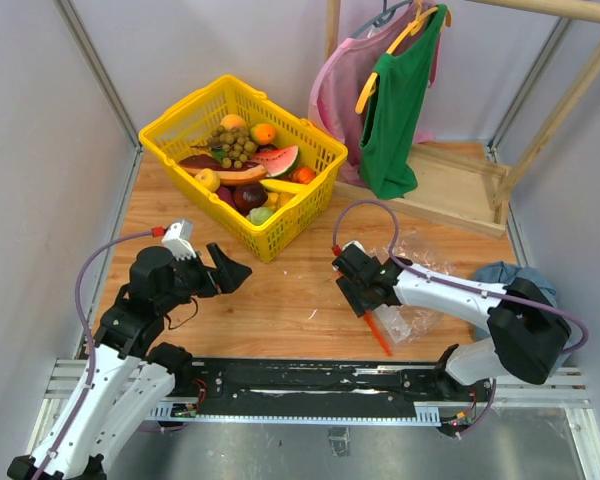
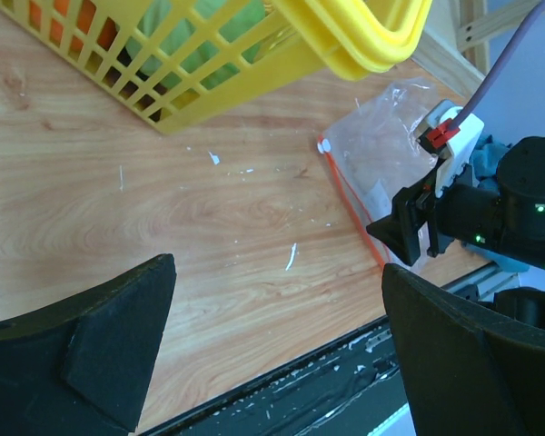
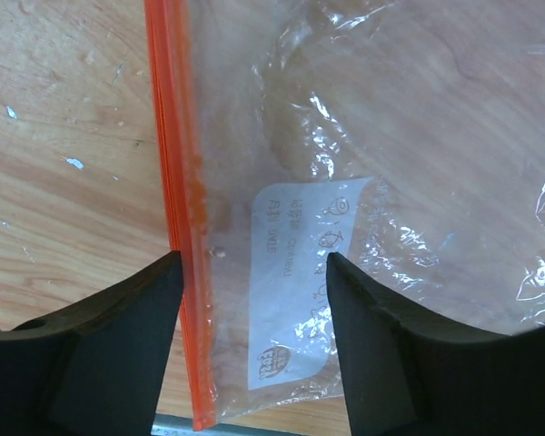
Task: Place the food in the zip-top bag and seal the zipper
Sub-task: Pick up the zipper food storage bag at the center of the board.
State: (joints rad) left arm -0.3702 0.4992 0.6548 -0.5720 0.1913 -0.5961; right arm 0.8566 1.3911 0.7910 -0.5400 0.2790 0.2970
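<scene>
The clear zip-top bag (image 1: 417,285) lies flat on the wooden table at the right, with its red-orange zipper (image 1: 377,332) on the left edge. In the right wrist view the zipper (image 3: 177,209) and white label (image 3: 300,282) lie between the fingers. My right gripper (image 1: 358,283) is open, hovering just over the bag's zipper edge. My left gripper (image 1: 232,268) is open and empty above the table, in front of the yellow basket (image 1: 285,232). The food (image 1: 242,165) lies heaped in the basket: grapes, watermelon slice, oranges, banana. The bag also shows in the left wrist view (image 2: 381,154).
A wooden rack (image 1: 450,190) with a green top (image 1: 398,100) and pink garment on hangers stands at back right. A blue cloth (image 1: 510,275) lies at the right edge. A black rail (image 1: 310,385) runs along the near table edge.
</scene>
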